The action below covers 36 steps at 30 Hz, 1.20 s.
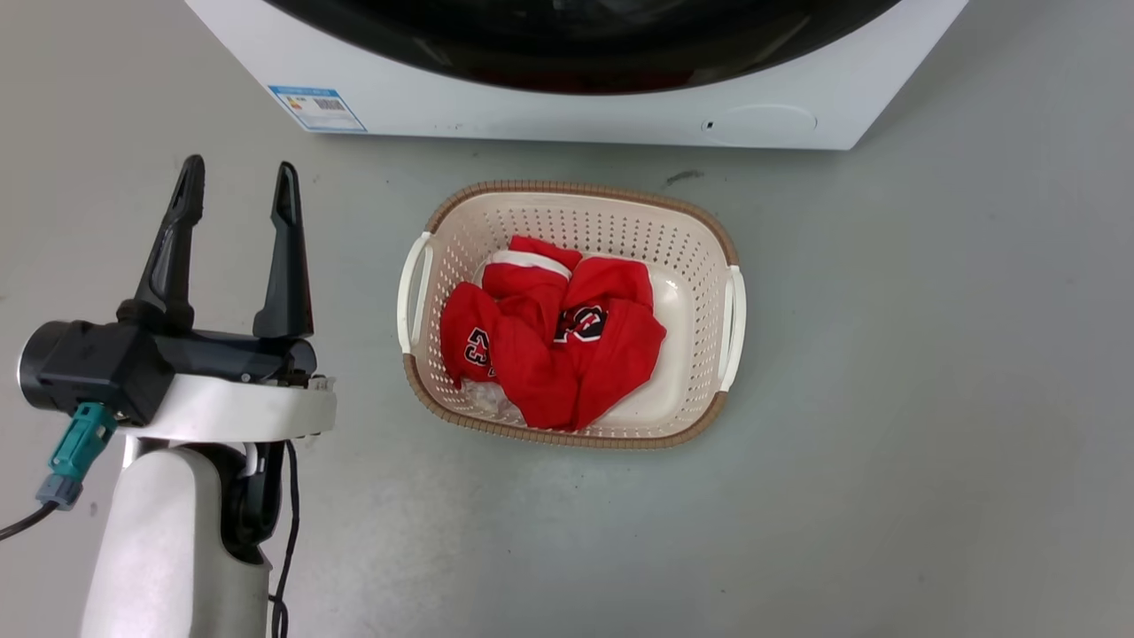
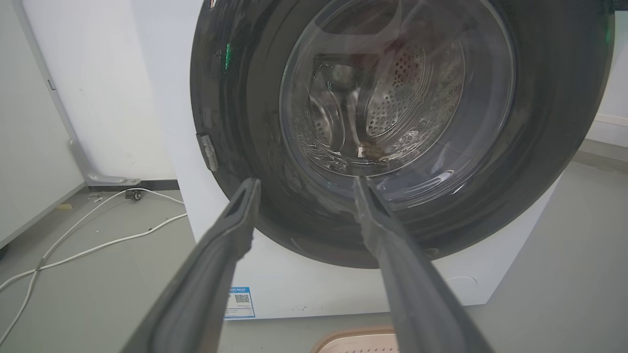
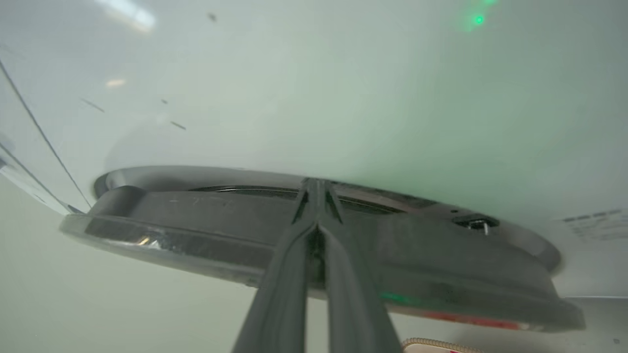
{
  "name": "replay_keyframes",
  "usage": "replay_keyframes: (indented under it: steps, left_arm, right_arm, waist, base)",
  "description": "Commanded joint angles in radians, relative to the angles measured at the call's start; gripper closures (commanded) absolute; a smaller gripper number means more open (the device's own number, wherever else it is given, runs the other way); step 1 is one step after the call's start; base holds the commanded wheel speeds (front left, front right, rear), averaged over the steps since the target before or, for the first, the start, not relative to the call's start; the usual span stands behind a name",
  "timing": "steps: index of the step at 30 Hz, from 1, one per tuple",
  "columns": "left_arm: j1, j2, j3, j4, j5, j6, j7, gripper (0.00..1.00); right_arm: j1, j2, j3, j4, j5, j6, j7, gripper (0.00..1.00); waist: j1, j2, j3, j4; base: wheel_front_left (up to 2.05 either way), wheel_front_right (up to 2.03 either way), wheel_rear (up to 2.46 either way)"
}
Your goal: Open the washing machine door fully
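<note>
Hovering left of the beige perforated basket [image 1: 585, 189] holding a red jersey [image 1: 540, 354], my left pincer [image 1: 235, 190] is released. My right pincer [image 3: 316, 185] is clenched, tips at the rim of the far round glossy black washing machine door [image 1: 576, 44].

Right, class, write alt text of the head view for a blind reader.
A beige laundry basket holding a crumpled red garment sits on a grey floor before a white washing machine, its black door at top. The open left hand shows lower left.
</note>
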Motion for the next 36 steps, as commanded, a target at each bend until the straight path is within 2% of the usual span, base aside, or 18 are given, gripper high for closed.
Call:
replay_keyframes:
  steps: [1,6,10,18,25,36]
  left_arm:
    - [-0.015,0.002,0.0,-0.005,-0.002,0.0,-0.002,0.0]
    - [-0.025,0.001,0.002,-0.007,-0.003,0.0,-0.002,0.0]
    - [-0.026,-0.001,0.002,-0.004,0.001,0.0,-0.002,0.0]
    - [-0.016,-0.006,0.008,0.006,0.01,0.0,-0.002,0.0]
    - [0.033,-0.013,0.001,0.039,0.026,0.0,-0.002,0.0]
    - [0.125,-0.03,-0.017,0.093,0.038,0.0,-0.002,0.0]
  right_arm:
    - [-0.012,0.013,0.009,0.018,-0.017,0.0,0.0,1.0]
    - [-0.067,0.042,0.007,0.081,-0.036,0.0,-0.008,1.0]
    - [-0.086,0.067,-0.01,0.107,-0.022,0.0,0.038,1.0]
    - [-0.066,0.072,-0.015,0.106,-0.011,0.0,0.158,1.0]
    - [0.077,0.088,0.002,0.01,0.017,0.0,0.309,1.0]
    - [0.38,0.123,0.008,-0.243,0.105,0.0,0.487,1.0]
  waist:
    - [-0.0001,0.0,0.009,0.004]
    - [-0.0001,0.0,0.027,0.008]
    - [-0.0001,0.0,0.032,0.008]
    - [-0.0001,0.0,0.011,-0.006]
    - [-0.0001,0.0,-0.092,-0.024]
    - [-0.0001,0.0,-0.271,-0.038]
  base:
    - [0.0,0.0,0.0]
    - [0.0,0.0,0.0]
    - [0.0,0.0,0.0]
    - [0.0,0.0,0.0]
    - [0.0,0.0,0.0]
    - [0.0,0.0,0.0]
